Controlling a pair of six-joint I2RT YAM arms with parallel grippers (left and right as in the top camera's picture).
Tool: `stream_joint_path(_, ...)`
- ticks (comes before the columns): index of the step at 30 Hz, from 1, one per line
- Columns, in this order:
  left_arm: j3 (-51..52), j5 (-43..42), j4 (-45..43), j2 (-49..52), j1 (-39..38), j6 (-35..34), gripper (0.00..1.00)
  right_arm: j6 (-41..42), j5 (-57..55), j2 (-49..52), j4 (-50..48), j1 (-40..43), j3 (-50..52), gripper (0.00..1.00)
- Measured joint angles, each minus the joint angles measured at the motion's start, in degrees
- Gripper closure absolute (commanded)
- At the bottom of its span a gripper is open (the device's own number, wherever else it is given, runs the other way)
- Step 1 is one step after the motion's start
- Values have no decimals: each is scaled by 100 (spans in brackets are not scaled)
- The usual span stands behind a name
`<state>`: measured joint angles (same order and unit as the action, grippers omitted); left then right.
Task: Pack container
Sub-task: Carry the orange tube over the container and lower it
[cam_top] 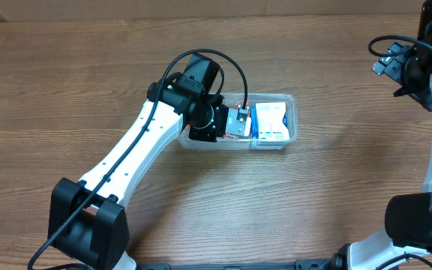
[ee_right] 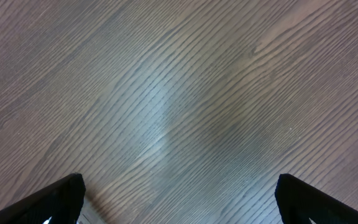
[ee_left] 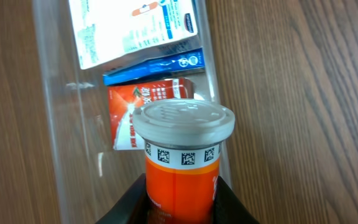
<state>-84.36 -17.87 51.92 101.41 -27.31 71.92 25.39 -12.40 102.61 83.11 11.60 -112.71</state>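
Jaws of our left gripper are clamped on the lower body of an orange tube with a grey cap.

We see the container lying flat near the middle of the table, with our left wrist over 1 end of it. We judge it light, thin-walled and likely to flex. It could also skate on the smooth wood if we nudge it. If we had to move it, the rim at a short end looks like the stiffest place to grip. The clear walls look slick.

Inside it, 3 boxes fill the far end: a white box, a blue box and a red box, packed side by side. The end beneath the tube looks free, though the tube hides part of it. The tube hangs close to 1 long wall, so we think it could catch the rim on the way down.

Our right gripper is well apart from all this at the table's far right, its 2 fingers spread wide over bare wood and holding nothing.
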Motion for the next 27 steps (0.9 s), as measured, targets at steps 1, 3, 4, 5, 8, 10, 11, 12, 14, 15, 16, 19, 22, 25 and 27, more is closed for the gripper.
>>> stream_joint_path(1, 0, 2, -83, 0, 0, -70, 96, 2, -2, 0, 0, 0, 0, 0)
stream_joint_path(3, -2, 0, -411, 0, 0, -282, 96, 2, 0, 0, 2, 0, 0, 0)
stream_joint_path(4, -2, 2, -518, 0, 0, -415, 96, 0, 0, 0, 0, 0, 0, 0)
stream_joint_path(5, -2, 2, -529, 0, 0, -546, 96, -2, 0, 0, 2, 0, 0, 0)
stream_joint_path(8, -2, 0, -522, 35, 0, -737, 96, 0, 0, 0, 0, 0, 0, 0)
stream_joint_path(10, -2, 2, -514, 188, -2, -894, 96, 2, -2, 0, 0, 0, 0, 0)
stream_joint_path(11, -2, 2, -485, 273, -11, -935, 96, 0, 0, 0, 2, 0, 0, 0)
stream_joint_path(12, -2, 2, -472, 330, -11, -962, 96, 0, 0, 0, 2, 0, 0, 0)
stream_joint_path(14, -2, 2, -468, 387, -35, -1029, 96, 0, -2, 0, 2, 0, 0, 0)
stream_joint_path(15, -2, 2, -470, 387, -37, -1029, 96, 2, 2, 0, 2, 0, 0, 0)
stream_joint_path(16, -2, 2, -466, 387, -37, -1029, 96, 2, 0, 0, 0, 0, 0, 0)
stream_joint_path(19, -2, 2, -463, 387, -37, -1029, 96, 0, 0, 0, 2, 0, 0, 0)
stream_joint_path(22, 9, 2, -463, 387, -37, -1025, 96, 2, 0, 0, 4, 0, 0, 0)
stream_joint_path(25, 234, 2, -476, 387, -37, -874, 96, 2, 2, 0, 2, 0, 0, 0)
stream_joint_path(27, 350, 4, -501, 389, -37, -807, 96, 0, 0, 0, 2, 0, 0, 0)
